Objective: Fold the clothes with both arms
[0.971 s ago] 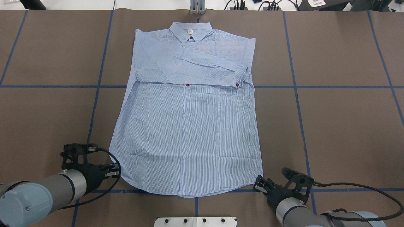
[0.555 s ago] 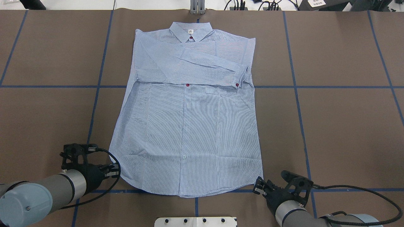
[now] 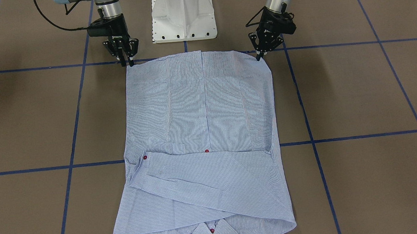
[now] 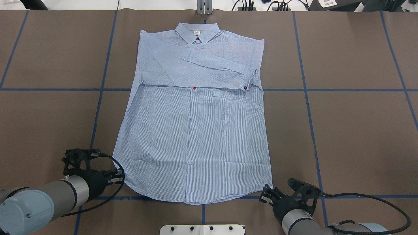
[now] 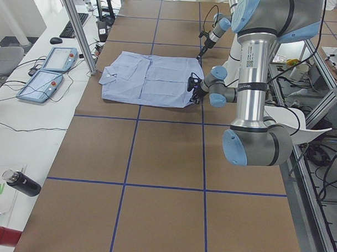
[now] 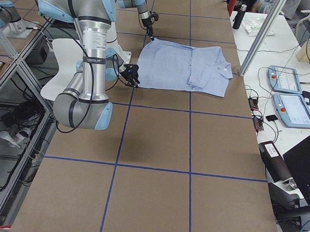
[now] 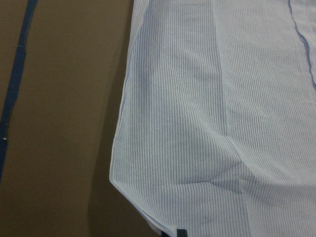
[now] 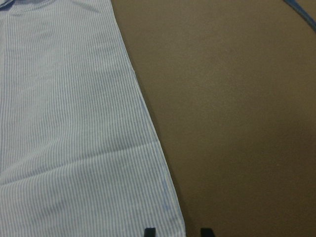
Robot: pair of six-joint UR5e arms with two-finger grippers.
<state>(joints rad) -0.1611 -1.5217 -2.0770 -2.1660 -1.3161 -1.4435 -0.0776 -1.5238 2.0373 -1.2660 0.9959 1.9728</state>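
Pedestal base [image 3: 183, 12] nearest, at the counter [image 4: 352, 130] edge, between the two arms.

Left arm [image 4: 49, 195] reaches in low. Left pincer [image 3: 259, 57] sits on the shirt's [image 4: 196, 137] near hem corner on the robot's left. In the front view its fingers are drawn together to a point on the cloth, so closed on the hem corner. The left wrist view shows one dark fingertip [image 7: 181, 232] at the frame bottom, with cloth running down to it and a small pucker just beside it.

Right arm [image 4: 303, 222]: right pincer [image 3: 127, 63] is at the other near hem corner, open. The right wrist view shows two fingertips [image 8: 149, 231] apart. One is over the cloth and one over bare counter, with the shirt's side edge running between them.

The shirt lies flat and face-up on the brown counter, hem toward the robot and collar [image 4: 197, 32] away. The placket runs roughly down the middle and is buttoned. The lower body is smooth, with a few light creases near the hem on the left.

Further out is the chest pocket [image 4: 225, 94], partly covered. Both sleeves are folded across the chest, one over the other. The top sleeve's cuff [image 4: 250, 80], with a dark red button, ends at the shirt's edge on the robot's right.

Blue tape grid lines [image 4: 42, 89] cross the counter, and one passes under the shirt at sleeve level. Past the far edge are a metal post [image 4: 204, 8] and cables [image 4: 248, 5].
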